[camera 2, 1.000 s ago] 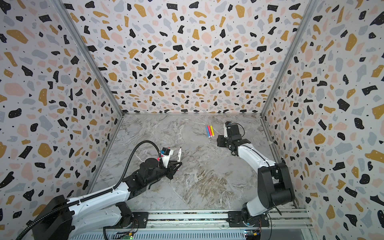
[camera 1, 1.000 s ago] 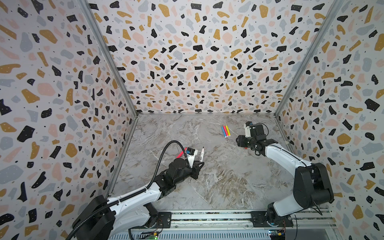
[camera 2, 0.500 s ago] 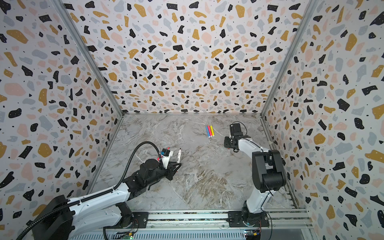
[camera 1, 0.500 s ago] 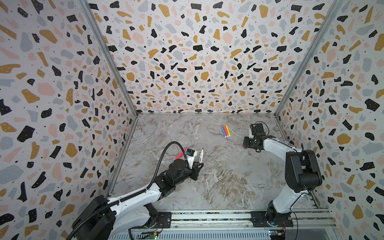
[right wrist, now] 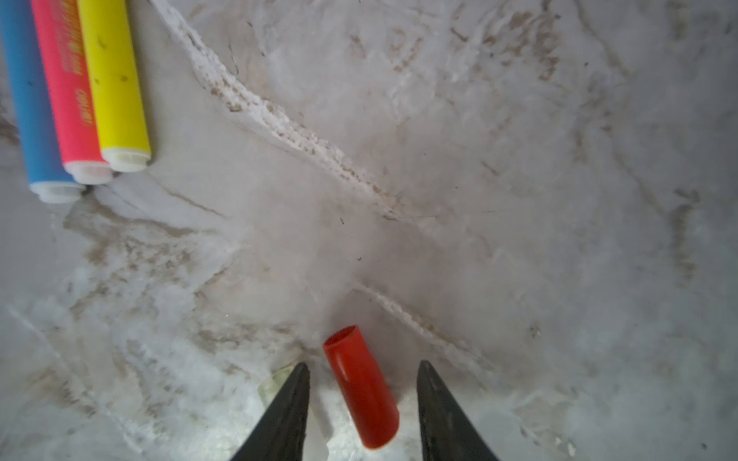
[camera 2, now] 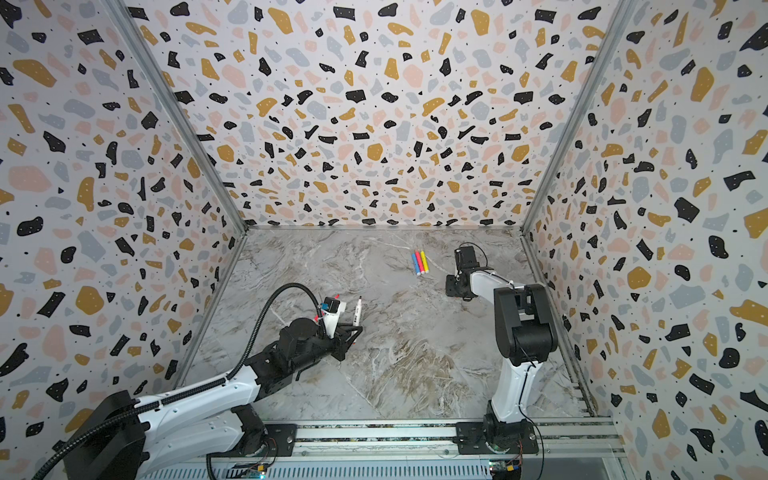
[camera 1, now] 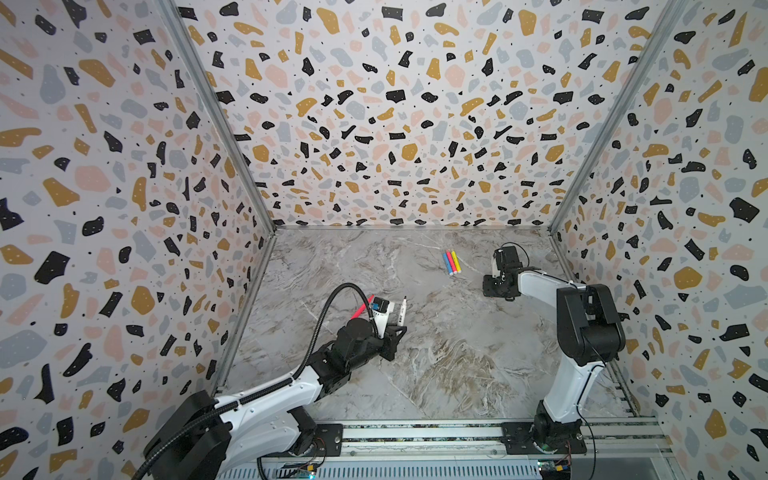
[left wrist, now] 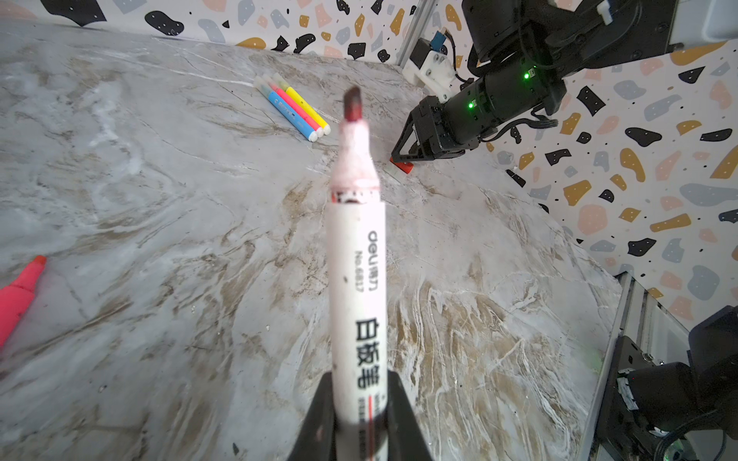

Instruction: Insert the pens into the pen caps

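Note:
My left gripper point(left wrist: 356, 379) is shut on the white-barrelled pen point(left wrist: 355, 259), which stands out from the jaws with its dark red tip bare. Both top views show that pen point(camera 1: 402, 309) point(camera 2: 357, 311) held above the table's left middle. A bright red pen cap point(right wrist: 361, 387) lies on the table between the fingers of my right gripper point(right wrist: 363, 365), with a gap on each side. The gripper is open. Blue point(right wrist: 30, 99), pink point(right wrist: 66, 80) and yellow point(right wrist: 114, 80) pens lie side by side just beyond. An uncapped pink-red pen point(left wrist: 18, 297) lies left of the left gripper.
A pale translucent piece point(right wrist: 275, 383) lies partly hidden behind one right finger. The three pens point(camera 1: 451, 262) sit towards the back wall, left of the right gripper point(camera 1: 496, 286). Patterned walls close in three sides, and a rail point(camera 1: 415, 434) runs along the front.
The right arm has folded so its elbow stands upright. Its gripper has settled low beside the three pens and its jaws have narrowed. The left arm and its pen have not moved.

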